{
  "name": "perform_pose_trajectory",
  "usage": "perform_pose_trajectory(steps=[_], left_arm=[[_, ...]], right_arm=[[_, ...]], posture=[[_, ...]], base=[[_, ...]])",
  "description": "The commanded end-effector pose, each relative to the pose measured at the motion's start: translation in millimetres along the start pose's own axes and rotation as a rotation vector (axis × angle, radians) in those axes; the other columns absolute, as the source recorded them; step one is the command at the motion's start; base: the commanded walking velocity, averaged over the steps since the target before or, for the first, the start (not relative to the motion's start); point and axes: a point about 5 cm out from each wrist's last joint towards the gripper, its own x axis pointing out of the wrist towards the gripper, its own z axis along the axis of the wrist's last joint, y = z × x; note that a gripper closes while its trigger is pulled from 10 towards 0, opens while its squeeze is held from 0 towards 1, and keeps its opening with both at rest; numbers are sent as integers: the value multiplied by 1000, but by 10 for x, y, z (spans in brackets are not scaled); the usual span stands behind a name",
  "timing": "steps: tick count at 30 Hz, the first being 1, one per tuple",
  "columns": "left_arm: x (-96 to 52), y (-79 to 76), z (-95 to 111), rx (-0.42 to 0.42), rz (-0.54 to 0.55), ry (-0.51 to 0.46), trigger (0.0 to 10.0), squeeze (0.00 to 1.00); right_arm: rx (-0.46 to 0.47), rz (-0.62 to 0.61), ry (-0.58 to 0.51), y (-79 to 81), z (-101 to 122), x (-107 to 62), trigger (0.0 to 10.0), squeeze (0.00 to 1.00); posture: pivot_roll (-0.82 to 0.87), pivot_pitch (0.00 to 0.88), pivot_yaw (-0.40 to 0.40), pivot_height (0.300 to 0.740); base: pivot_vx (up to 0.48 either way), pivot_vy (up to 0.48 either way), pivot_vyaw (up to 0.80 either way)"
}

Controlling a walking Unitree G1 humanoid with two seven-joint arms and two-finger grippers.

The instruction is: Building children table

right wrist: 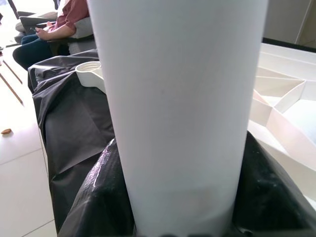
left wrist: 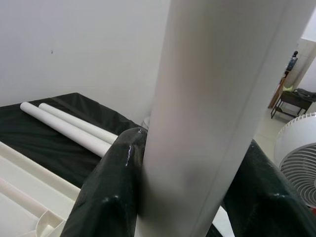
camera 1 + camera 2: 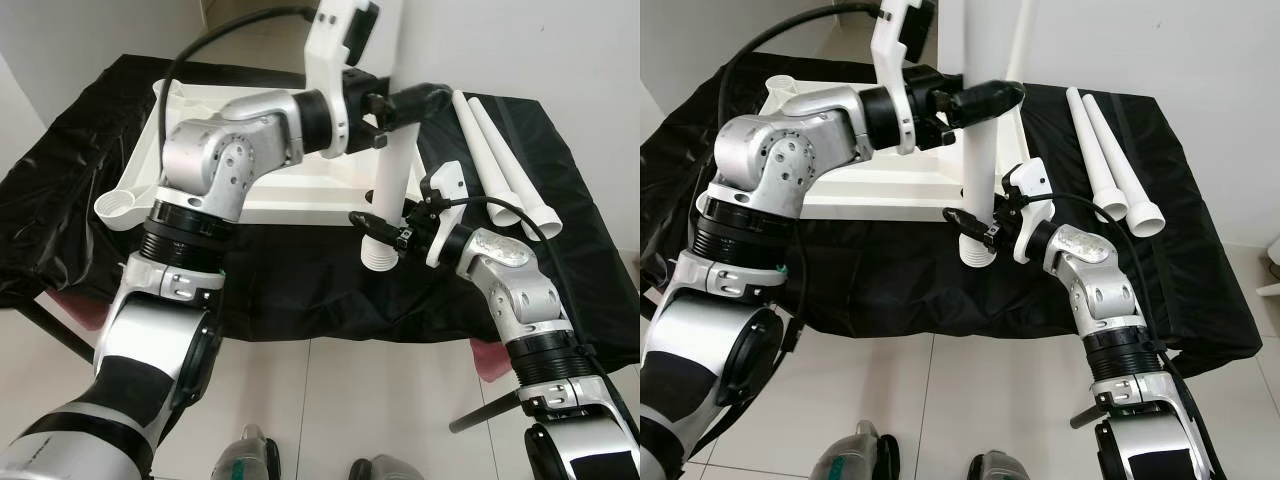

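Tabletop (image 3: 270,190) lay upside down on the black cloth (image 3: 300,290), white and flat, with a round socket (image 3: 120,208) sticking out at its near left corner. Both arms held one white leg (image 3: 392,180) standing nearly upright over the near edge of the tabletop. The left gripper (image 3: 400,105) was clamped on the leg higher up, its fingers (image 2: 106,192) pressed against both sides of the tube. The right gripper (image 3: 385,232) was squeezed around the leg lower down, just above the ridged end (image 3: 378,258), with its fingers (image 1: 98,197) hugging the tube tight. To the right, two more legs (image 3: 500,160) lay side by side on the cloth, touching each other, well apart from the grippers. I think the step was putting this leg into a socket. To do it well, the robot would need to keep the leg straight, line the ridged end up right over a socket hole, and push down slowly so it does not go in crooked. Both grips should stay firm, because the leg is smooth and could slip. In the right wrist view a person (image 1: 44,29) sat far back in a chair.
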Motion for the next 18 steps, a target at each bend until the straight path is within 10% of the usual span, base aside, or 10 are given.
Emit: perform_pose_trajectory(steps=[1,7,8,9,18], left_arm=[[58,-92,68,12,-93,-24,0,0],[71,-71,61,16,-66,-18,0,0],[88,-34,49,31,-25,3,10000,0],[99,-2,40,44,12,19,10000,0],[111,178,73,91,211,46,10000,0]], right_arm=[[18,-17,2,-6,-8,4,10000,0],[28,-27,5,-5,-18,-2,10000,0],[37,-41,-2,-7,-19,-4,10000,231],[52,-60,-6,-12,-21,-4,10000,1000],[44,-225,-4,-54,-25,42,10000,984]], posture=[[10,0,13,740],[8,0,15,740],[7,0,15,740],[6,0,14,740],[11,0,7,740]], base=[[0,0,0],[0,0,0],[0,0,0],[0,0,0],[0,0,0]])
